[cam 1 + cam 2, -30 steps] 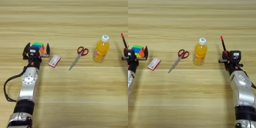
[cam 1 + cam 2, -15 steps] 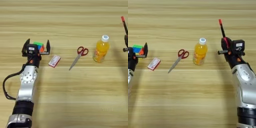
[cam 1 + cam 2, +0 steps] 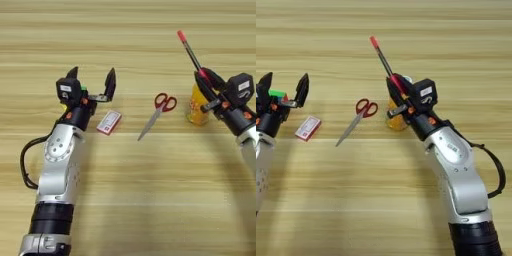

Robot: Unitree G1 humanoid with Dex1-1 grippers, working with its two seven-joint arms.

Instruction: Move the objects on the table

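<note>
Landmark for this entry: the red-handled scissors (image 3: 156, 114), lying flat near the middle of the worktop (image 3: 130, 200), blades pointing toward me and to my left.

- My right end effector (image 3: 398, 95): just right of the scissors, clamped on the red pen (image 3: 384, 61). The pen slants up and away from me, its tip pointing left above the scissors' handles.
- Orange drink bottle (image 3: 199, 106): right of the scissors, largely hidden behind my right end effector and touching or nearly touching it; I cannot tell which, nor whether it stands fully upright.
- My left end effector (image 3: 90, 86): well left of the scissors, fingers spread wide, holding nothing.
- Multicoloured puzzle cube (image 3: 277, 93): left of the scissors, only a green sliver showing behind my left end effector, on the table below it.
- Red-white card (image 3: 109, 122): flat on the worktop between my left end effector and the scissors' blade tips, just beside my left wrist.

Risks, as I judge them:
- My right end effector sits so close over the bottle that any sideways swing could knock it over and send it rolling toward the scissors.
- The pen is held near one end and sticks far out, so it could pivot in the grip or slip.
- My left fingers are well above the cube and moving away from it.
- My left forearm could drag the card.
</note>
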